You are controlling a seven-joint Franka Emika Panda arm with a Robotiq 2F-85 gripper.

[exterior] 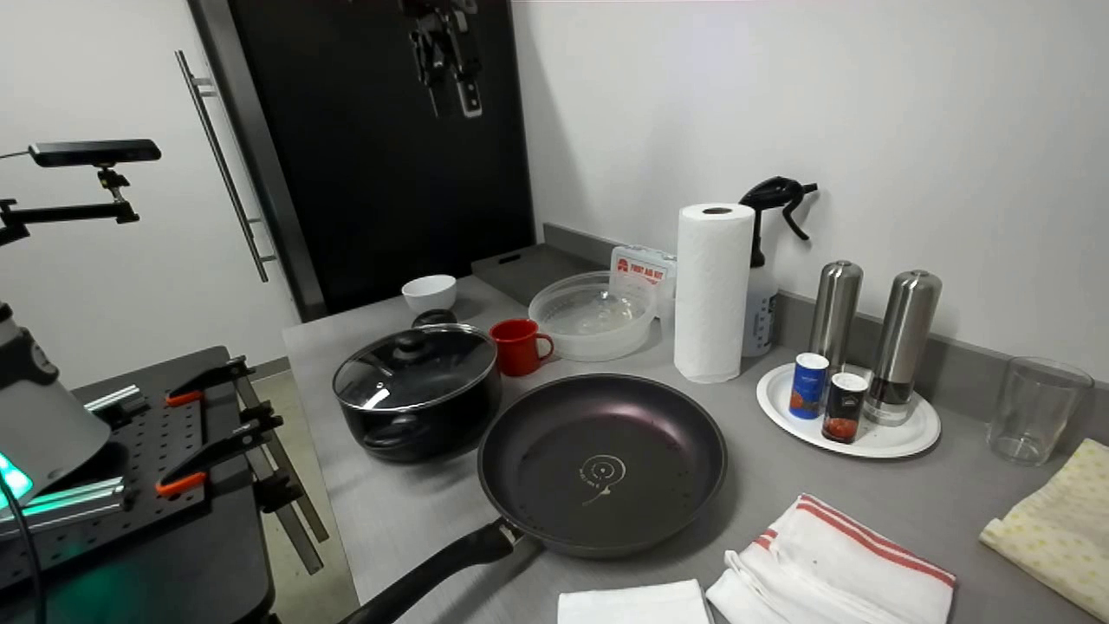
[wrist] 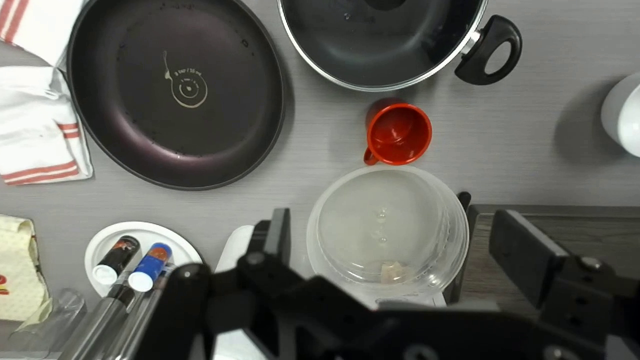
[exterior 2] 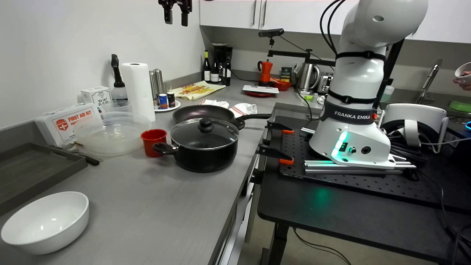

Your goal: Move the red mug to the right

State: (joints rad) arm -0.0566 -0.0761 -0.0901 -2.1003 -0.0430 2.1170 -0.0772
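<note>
Note the gripper (exterior 2: 176, 20), spread wide and empty, high above the counter (exterior 2: 158, 206); find the red mug (wrist: 400, 134) upright on it, ungrasped, between the pot (exterior 2: 206, 158) and the plastic tub (wrist: 382, 220). Judge nothing done, with reach, grasp, rightward shift and release left.

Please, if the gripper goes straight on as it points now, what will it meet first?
Perhaps the round clear plastic container, seen between the open jaws in the wrist view. The gripper hangs high, so depth is unclear; the red mug close by could come first instead.
</note>
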